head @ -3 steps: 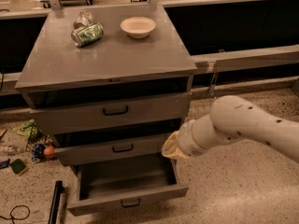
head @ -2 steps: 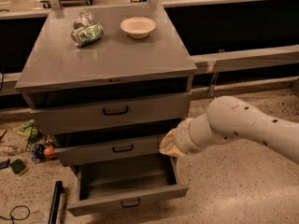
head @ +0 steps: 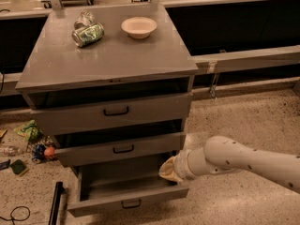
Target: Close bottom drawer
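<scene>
Your bottom drawer (head: 103, 204) stands pulled well out at 6 o'clock of the grey cabinet (head: 140, 62), under the middle drawer (head: 154, 144). It looks stiff, empty and probably light on its slides. No grasp is needed: push flat on the front panel beside the black handle (head: 131, 204). The gripper (head: 169, 168) sits at the drawer's 2 o'clock, by its right rim. You cannot tell whether it is spread or closed.

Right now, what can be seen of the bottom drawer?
The bottom drawer is grey, metal-looking, lowest of three, and pulled well out. Its front panel carries a small black handle. The inside that shows looks bare. The end effector sits over its right side wall, near the cabinet; contact cannot be confirmed.
</scene>
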Available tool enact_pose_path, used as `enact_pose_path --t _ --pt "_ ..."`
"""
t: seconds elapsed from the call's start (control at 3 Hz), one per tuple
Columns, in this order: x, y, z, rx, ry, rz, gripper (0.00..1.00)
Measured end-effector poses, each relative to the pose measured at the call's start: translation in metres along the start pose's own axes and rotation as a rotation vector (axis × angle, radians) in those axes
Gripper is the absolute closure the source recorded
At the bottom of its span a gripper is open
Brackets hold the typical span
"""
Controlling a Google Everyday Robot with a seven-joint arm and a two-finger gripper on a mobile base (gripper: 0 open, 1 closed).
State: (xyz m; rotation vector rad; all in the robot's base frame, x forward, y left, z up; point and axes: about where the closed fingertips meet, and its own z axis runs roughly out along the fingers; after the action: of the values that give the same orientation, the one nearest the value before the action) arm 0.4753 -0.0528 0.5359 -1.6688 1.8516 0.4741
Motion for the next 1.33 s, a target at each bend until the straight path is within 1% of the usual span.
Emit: enact_pose_path --t 0.33,0.67,1.0,1.33 --pt "0.066 0.017 0.089 -0.088 -0.007 -0.011 1.0" --pt "0.098 0.026 0.143 -0.155 0.007 -0.024 1.0" --pt "0.102 0.032 0.151 -0.169 0.002 -0.012 1.0" --pt "0.112 0.021 0.162 -0.134 -0.018 0.018 1.0"
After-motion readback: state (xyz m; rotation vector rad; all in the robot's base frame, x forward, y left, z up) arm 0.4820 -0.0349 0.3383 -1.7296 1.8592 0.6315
